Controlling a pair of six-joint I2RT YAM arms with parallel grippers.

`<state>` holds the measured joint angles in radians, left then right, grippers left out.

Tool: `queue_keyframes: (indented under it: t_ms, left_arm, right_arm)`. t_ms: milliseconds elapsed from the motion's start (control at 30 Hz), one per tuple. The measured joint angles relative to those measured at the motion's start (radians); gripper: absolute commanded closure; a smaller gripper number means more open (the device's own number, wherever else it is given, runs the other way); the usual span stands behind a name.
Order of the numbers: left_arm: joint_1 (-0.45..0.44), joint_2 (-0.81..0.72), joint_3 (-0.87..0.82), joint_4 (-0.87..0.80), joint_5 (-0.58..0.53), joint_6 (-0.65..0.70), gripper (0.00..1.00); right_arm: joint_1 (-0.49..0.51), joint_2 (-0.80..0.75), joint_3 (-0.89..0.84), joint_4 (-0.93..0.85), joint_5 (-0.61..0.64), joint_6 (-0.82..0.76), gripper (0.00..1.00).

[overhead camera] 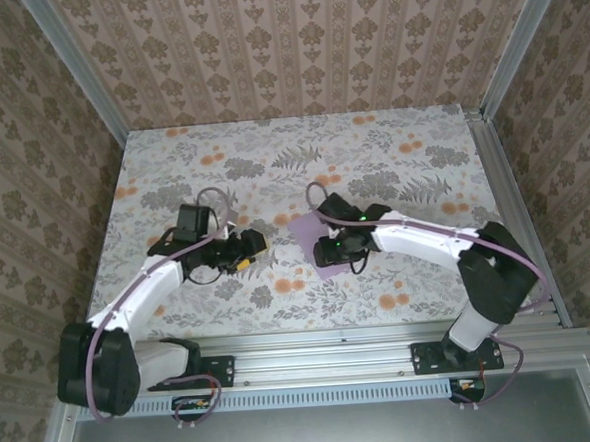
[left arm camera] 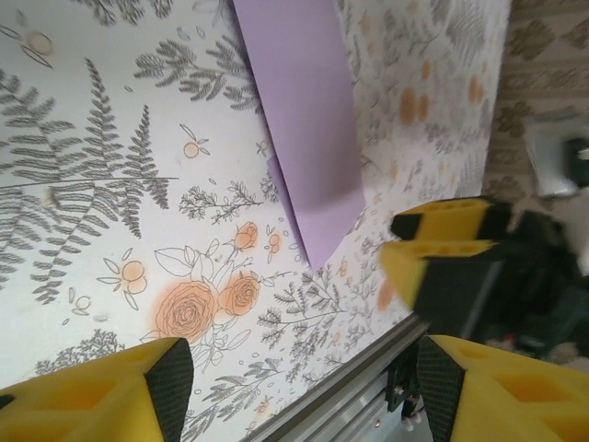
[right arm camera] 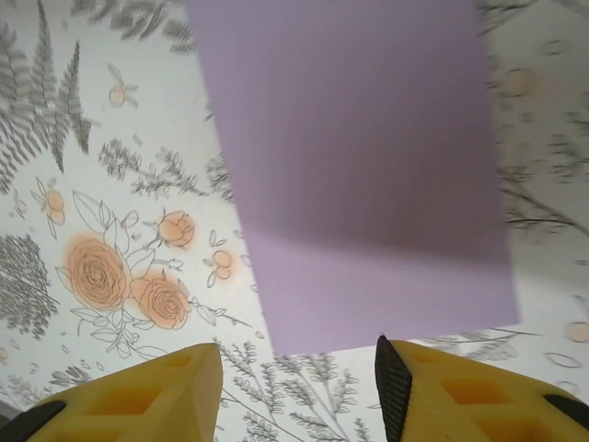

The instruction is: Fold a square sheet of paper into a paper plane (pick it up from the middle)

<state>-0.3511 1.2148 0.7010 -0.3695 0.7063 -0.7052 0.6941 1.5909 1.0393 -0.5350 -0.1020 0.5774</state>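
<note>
You have open tabletop (overhead camera: 391, 145) across the upper half of the frame. At centre, the left gripper (overhead camera: 252, 252) and right gripper (overhead camera: 322, 250) face each other closely, with the square sheet of paper (overhead camera: 301, 227) under the right one, so the gap there is narrow. Walls (overhead camera: 30, 147) close the sides.

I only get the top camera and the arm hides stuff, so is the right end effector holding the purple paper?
Observer: No. On its wrist camera the right end effector is open, and the square sheet of paper lies on the table just past its fingertips.
Operator: Is the left one holding anything?
Observer: No. Its wrist camera shows the left end effector open with nothing between its fingers, and a corner of the sheet points towards it.
</note>
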Motion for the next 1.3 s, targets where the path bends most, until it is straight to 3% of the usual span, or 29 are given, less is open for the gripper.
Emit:
queue_keyframes:
  t_ms: [100,267,533,833,1300]
  left_arm:
    - [-0.060,0.098,0.065,0.010,-0.026,0.012,0.39]
    - [-0.161,0.259,0.207,0.032,-0.082,0.044,0.57]
    - [-0.274,0.513,0.377,0.026,-0.172,0.097,0.68]
    - [-0.319,0.668,0.497,-0.010,-0.233,0.150,0.76]
    - [-0.332,0.732,0.501,-0.039,-0.254,0.184,0.79]
  right_arm:
    - [-0.079,-0.050,-0.078,0.038,-0.043,0.003,0.47]
    - [-0.158,-0.076,-0.164,0.080,-0.103,0.003,0.48]
    - [-0.237,-0.093,-0.241,0.173,-0.199,0.017,0.47]
    - [-0.287,-0.097,-0.288,0.234,-0.267,0.031,0.46]
    - [-0.314,-0.098,-0.294,0.249,-0.309,0.033,0.41]
